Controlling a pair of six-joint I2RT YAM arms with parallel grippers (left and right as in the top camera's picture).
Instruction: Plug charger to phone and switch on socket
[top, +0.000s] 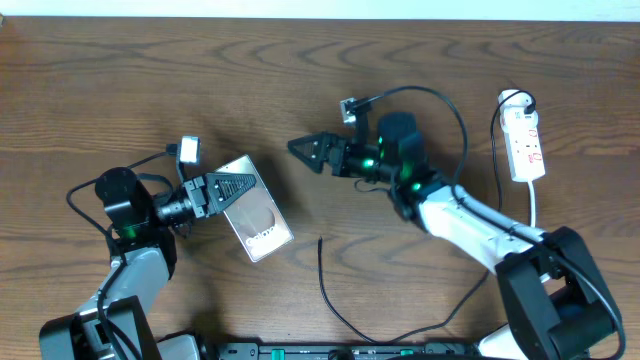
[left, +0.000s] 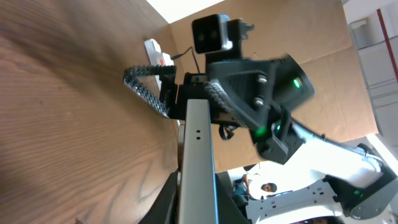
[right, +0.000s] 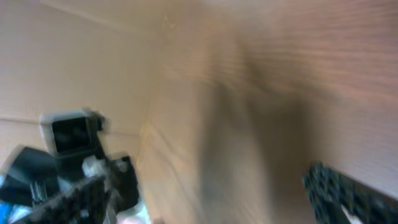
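Note:
The phone (top: 258, 222), a glossy grey slab with white lettering, is held tilted well above the table at centre left. My left gripper (top: 232, 191) is shut on its upper end. In the left wrist view the phone (left: 198, 155) shows edge-on between the dark jaws. My right gripper (top: 306, 150) stands open and empty, pointing left, a short way right of the phone; both its fingers (right: 345, 193) show in the blurred right wrist view. The charger (top: 327, 285), a thin black cable, lies on the table below, its tip (top: 320, 240) near the phone's lower corner. The socket (top: 525, 140) lies at the far right.
The right arm (left: 267, 93) fills the middle of the left wrist view, with the socket (left: 155, 53) far behind it. The left arm's wrist camera (right: 71, 132) shows at the left of the right wrist view. The table's front edge (top: 330, 350) carries a black rail.

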